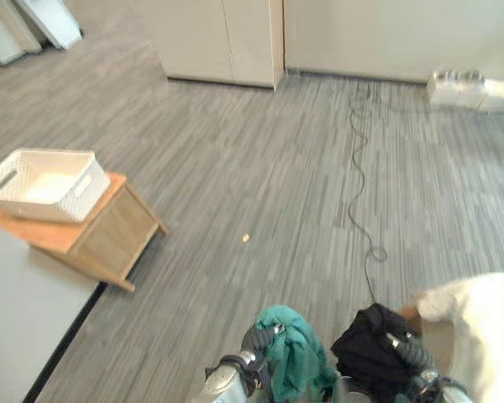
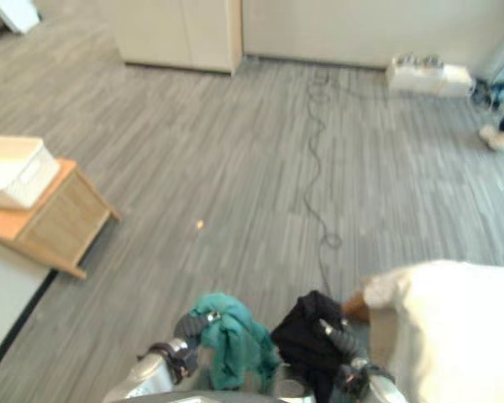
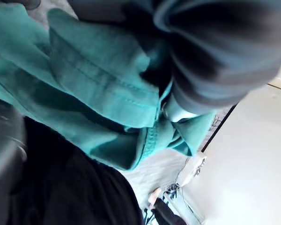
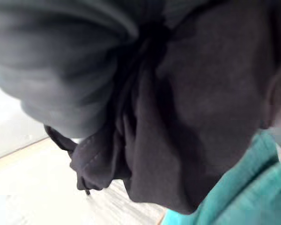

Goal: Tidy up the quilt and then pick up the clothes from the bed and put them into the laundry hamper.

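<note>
While the left hand (image 1: 254, 342) is clamped on a teal garment (image 1: 296, 351), the right hand (image 1: 403, 353) grips a black garment (image 1: 368, 346) beside it; the white hamper (image 1: 44, 185) stands far left on a wooden stand (image 1: 109, 235).

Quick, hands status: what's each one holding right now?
Left hand: shut on the teal garment.
Right hand: shut on the black garment.

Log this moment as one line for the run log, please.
left hand: shut on teal garment | right hand: shut on black garment | white basket: on wooden stand, ahead left | not yet dropped
</note>
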You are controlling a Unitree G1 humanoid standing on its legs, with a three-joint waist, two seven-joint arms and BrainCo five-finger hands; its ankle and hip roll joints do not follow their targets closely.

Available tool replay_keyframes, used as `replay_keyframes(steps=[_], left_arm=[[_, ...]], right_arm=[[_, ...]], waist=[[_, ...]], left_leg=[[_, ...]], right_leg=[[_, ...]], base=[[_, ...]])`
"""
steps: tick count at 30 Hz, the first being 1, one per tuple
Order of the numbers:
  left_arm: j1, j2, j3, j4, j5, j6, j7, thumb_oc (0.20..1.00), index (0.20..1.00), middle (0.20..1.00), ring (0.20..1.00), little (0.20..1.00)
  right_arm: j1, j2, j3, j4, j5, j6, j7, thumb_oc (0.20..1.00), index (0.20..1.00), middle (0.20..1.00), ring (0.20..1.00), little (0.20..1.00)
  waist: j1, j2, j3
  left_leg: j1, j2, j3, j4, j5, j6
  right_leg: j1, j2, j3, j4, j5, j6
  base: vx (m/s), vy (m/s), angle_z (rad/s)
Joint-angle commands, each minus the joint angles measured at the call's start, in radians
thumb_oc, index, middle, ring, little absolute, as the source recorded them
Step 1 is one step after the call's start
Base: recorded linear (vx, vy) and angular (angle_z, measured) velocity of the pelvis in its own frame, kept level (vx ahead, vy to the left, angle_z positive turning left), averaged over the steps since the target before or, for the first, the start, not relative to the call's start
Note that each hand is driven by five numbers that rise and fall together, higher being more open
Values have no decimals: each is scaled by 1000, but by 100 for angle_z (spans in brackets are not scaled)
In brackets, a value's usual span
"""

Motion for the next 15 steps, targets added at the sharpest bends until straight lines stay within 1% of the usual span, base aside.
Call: replay_keyframes(steps=[1, 2, 3, 4, 5, 6, 7, 8, 9, 10, 11, 12, 13, 14, 15], left_arm=[[11, 30, 46, -102, -59, -58, -18, 200, 200, 200, 200, 200], [8, 46, 58, -111, -61, -36, -30, 200, 200, 200, 200, 200], [2, 65, 64, -101, -61, -15, -55, 200, 200, 200, 200, 200], [2, 71, 61, -89, -57, -25, -69, 200, 200, 200, 200, 200], [6, 75, 61, -83, -55, -38, -78, 200, 200, 200, 200, 200], [13, 81, 63, -81, -52, -47, -87, 200, 200, 200, 200, 200], [28, 87, 65, -85, -40, -57, -100, 200, 200, 200, 200, 200], [45, 90, 70, -85, -39, -78, -102, 200, 200, 200, 200, 200], [47, 90, 70, -86, -37, -78, -105, 200, 200, 200, 200, 200], [62, 95, 78, -99, -26, -80, -105, 200, 200, 200, 200, 200], [63, 93, 78, -98, -21, -78, -105, 200, 200, 200, 200, 200], [65, 84, 79, -90, -18, -68, -96, 200, 200, 200, 200, 200], [62, 64, 76, -71, -21, -77, -96, 200, 200, 200, 200, 200], [61, 66, 76, -80, -19, -74, -100, 200, 200, 200, 200, 200], [67, 73, 73, -119, -31, -57, -96, 200, 200, 200, 200, 200]], right_arm=[[-19, -6, -33, -86, 19, -25, 17, 200, 200, 200, 200, 200], [-19, -13, -31, -93, 43, -29, 5, 200, 200, 200, 200, 200], [-22, -23, -21, -80, 74, -61, -6, 200, 200, 200, 200, 200], [-26, -25, -14, -72, 79, -79, -8, 200, 200, 200, 200, 200], [-26, -25, -12, -71, 75, -93, -6, 200, 200, 200, 200, 200], [-21, -24, -12, -78, 67, -102, -4, 200, 200, 200, 200, 200], [-13, -23, -11, -91, 67, -113, -13, 200, 200, 200, 200, 200], [-8, -20, -6, -102, 54, -124, -9, 200, 200, 200, 200, 200], [-8, -18, -4, -104, 52, -129, -11, 200, 200, 200, 200, 200], [-3, -24, -1, -122, 54, -142, -20, 200, 200, 200, 200, 200], [-2, -24, 3, -122, 57, -143, -25, 200, 200, 200, 200, 200], [-11, -23, 14, -112, 64, -137, -30, 200, 200, 200, 200, 200], [-38, -16, 33, -80, 54, -151, -30, 200, 200, 200, 200, 200], [-45, -18, 36, -78, 57, -157, -37, 200, 200, 200, 200, 200], [-57, -26, 33, -80, 45, -136, -31, 200, 200, 200, 200, 200]], waist=[[2, 29, 56], [-13, 29, 73], [-46, 18, 92], [-63, 19, 100], [-76, 22, 105], [-87, 24, 107], [-102, 28, 111], [-112, 28, 109], [-113, 27, 109], [-120, 20, 93], [-121, 18, 88], [-122, 13, 70], [-120, 18, 51], [-122, 21, 46], [-127, 35, 31]], left_leg=[[-70, 75, -55, -4, 5, -70], [-41, 61, -90, 6, -22, -70], [10, 39, -143, 25, -84, -75], [35, 35, -173, 32, -114, -82], [52, 35, -194, 36, -129, -86], [66, 36, -212, 42, -147, -88], [93, 42, -233, 53, -177, -92], [109, 43, -249, 73, -206, -93], [112, 43, -252, 83, -216, -93], [121, 49, -253, 122, -262, -97], [126, 49, -259, 133, -273, -102], [145, 56, -260, 163, -305, -112], [168, 87, -234, 214, -302, -136], [168, 107, -216, 248, -273, -148], [161, 165, -160, 365, -172, -189]], right_leg=[[127, 51, 36, -381, 314, 49], [87, 78, 43, -511, 311, 39], [44, 103, 66, -774, 341, 36], [32, 121, 95, -896, 352, 38], [25, 135, 116, -970, 360, 40], [10, 147, 142, -1019, 364, 47], [-3, 170, 176, -1086, 372, 61], [-18, 181, 203, -1105, 377, 71], [-20, 182, 209, -1095, 378, 71], [-11, 183, 240, -1080, 366, 78], [-10, 182, 244, -1070, 369, 80], [-8, 178, 249, -1029, 371, 81], [-5, 173, 229, -973, 365, 74], [0, 175, 225, -960, 358, 65], [21, 180, 193, -930, 335, 40]], base=[[411, -130, 113], [637, -300, 127], [757, -352, 99], [766, -318, 91], [592, -169, 140], [630, -154, 151], [785, -215, 141], [633, -192, 92], [707, -287, 122], [438, -208, 111], [633, -310, 92], [573, -277, 73], [587, -283, 85], [648, -304, 102], [429, -203, 70]])
